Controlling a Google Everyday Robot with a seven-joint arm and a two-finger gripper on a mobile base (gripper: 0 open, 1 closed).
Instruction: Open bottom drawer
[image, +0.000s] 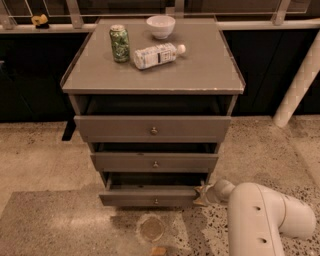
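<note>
The gripper (202, 194) is being held at lower right of the frame, at the right end of the bottom drawer (140, 196); whether it is spread or closed cannot be told. The drawer front is lying with its long axis left to right, facing the camera, standing slightly out. Its inside is hidden. On the table (200, 67), at upper centre, a green can (119, 43), a lying bottle (157, 54) and a white bowl (161, 26) are resting; the labels cannot be read.
</note>
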